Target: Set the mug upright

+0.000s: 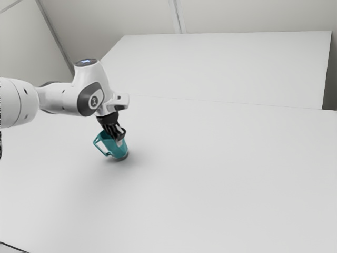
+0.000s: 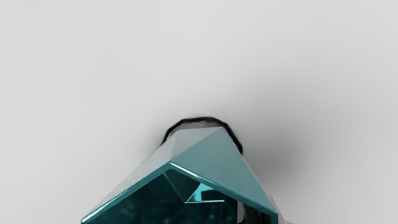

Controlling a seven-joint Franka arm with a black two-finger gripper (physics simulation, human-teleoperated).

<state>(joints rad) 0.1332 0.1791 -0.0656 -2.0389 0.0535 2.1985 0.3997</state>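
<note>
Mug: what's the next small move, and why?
I'd probably rotate the hand slightly to level the mug, without letting go: its fingers pinch the wall, one inside, one outside, and the mug leans, mouth toward the exterior view's left, dark base lower.

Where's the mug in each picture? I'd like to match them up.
Exterior view: the mug is left of centre, tilted, just under the gripper, handle toward the exterior view's left.
Wrist view: the mug is close by the gripper, its mouth nearer the camera than its base.
Shared landmark: the mug's dark base.
</note>
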